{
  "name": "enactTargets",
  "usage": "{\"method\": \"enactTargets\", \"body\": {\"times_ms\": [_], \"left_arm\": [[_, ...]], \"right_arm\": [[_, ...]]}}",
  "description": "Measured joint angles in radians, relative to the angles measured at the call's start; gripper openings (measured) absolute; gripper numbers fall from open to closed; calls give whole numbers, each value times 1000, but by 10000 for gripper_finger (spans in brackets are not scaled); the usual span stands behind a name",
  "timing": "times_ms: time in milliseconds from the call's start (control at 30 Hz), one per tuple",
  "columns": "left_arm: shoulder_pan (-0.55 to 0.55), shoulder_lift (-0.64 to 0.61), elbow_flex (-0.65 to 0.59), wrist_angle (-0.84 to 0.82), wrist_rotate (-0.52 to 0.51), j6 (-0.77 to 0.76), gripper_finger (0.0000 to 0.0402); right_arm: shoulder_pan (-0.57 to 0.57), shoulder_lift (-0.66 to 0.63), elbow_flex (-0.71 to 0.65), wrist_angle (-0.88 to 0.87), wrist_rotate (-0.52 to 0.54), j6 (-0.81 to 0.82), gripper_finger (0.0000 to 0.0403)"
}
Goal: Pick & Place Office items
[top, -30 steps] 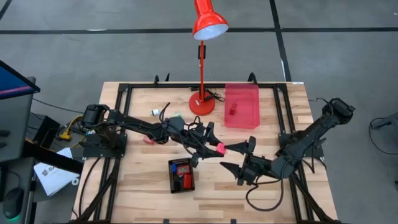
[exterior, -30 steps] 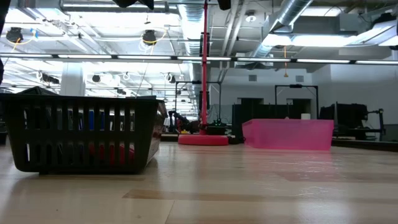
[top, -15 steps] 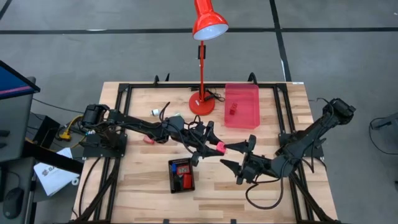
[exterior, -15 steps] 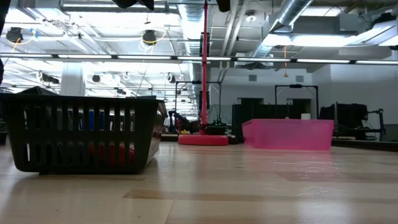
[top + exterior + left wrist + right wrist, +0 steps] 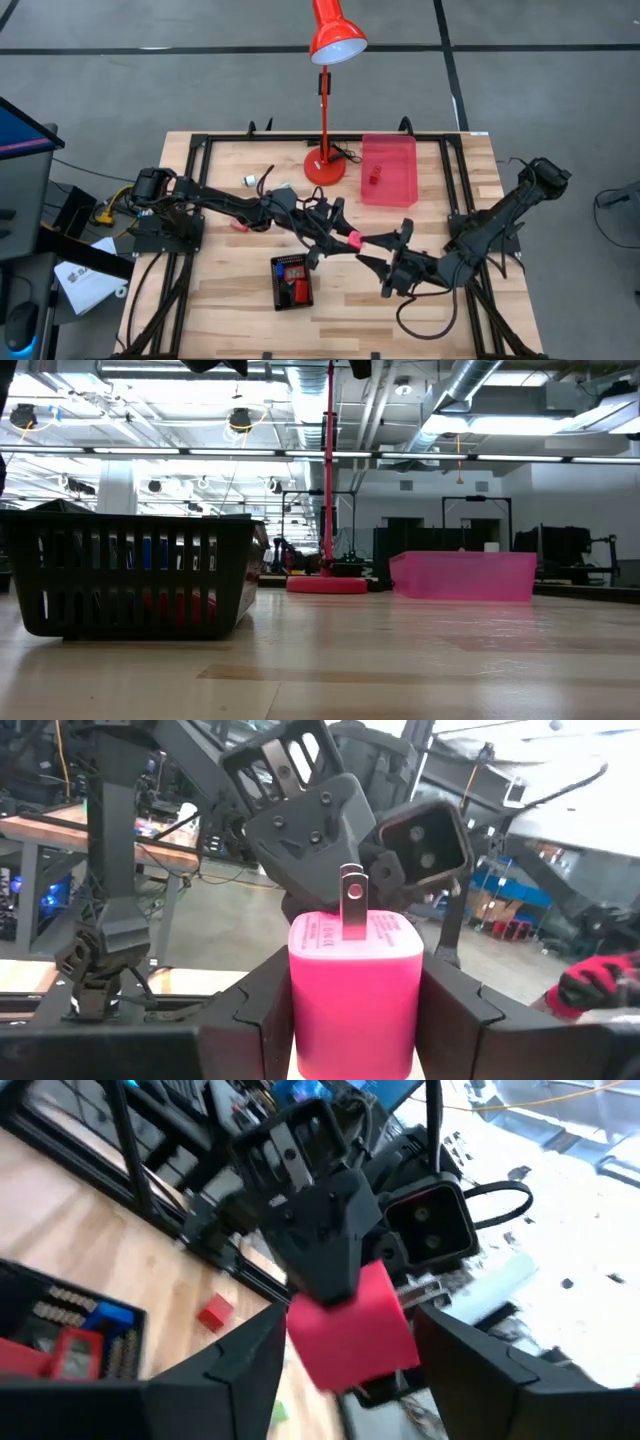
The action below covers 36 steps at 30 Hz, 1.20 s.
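Pink plug (image 5: 354,988) sat clamped in the left gripper (image 5: 335,236) above mid-table, while the right gripper (image 5: 385,254), fingers partly open, faced it closely

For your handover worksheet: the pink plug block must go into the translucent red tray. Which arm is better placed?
Probably the right: its open right gripper already flanks the pink plug block that the left gripper holds, and the translucent red tray sits on its side.

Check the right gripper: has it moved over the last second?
Yes, slightly. In the high view the right gripper has barely shifted, but its fingers are closing around the pink block held by the left gripper.
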Motion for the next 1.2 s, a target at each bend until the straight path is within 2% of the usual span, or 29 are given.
{"method": "enactTargets", "body": {"times_ms": [300, 767, 1200], "left_arm": [[0, 0, 0, 42, -8, -78, 144], [-2, 0, 0, 55, -14, -93, 144], [-2, -2, 2, 43, -10, -92, 144]], "right_arm": [[13, 0, 0, -4, 32, -37, 249], [-43, 0, 0, 10, -46, -37, 250], [-19, 0, -2, 85, -45, -99, 248]]}}
